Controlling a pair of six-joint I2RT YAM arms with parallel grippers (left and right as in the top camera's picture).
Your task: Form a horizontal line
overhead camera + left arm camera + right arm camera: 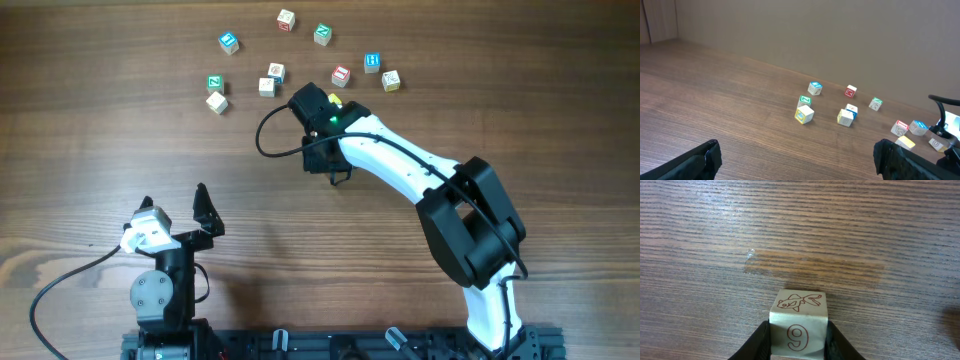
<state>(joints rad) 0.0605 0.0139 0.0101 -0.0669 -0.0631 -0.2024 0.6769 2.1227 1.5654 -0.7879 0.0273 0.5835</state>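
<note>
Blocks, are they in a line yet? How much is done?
Nothing looks done yet: no row shows, and the scattered cubes lie loose at the far side of the table. In hand: the right gripper is shut on the fish cube, which also has a 9. The left gripper is open, holding nothing. Left to do: set the cubes side by side in a straight line.

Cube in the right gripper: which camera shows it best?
Right wrist: the cube fills the foreground, fish drawing and 9 legible. Overhead, the right gripper hides all of it. Left wrist: too small to be sure.
</note>
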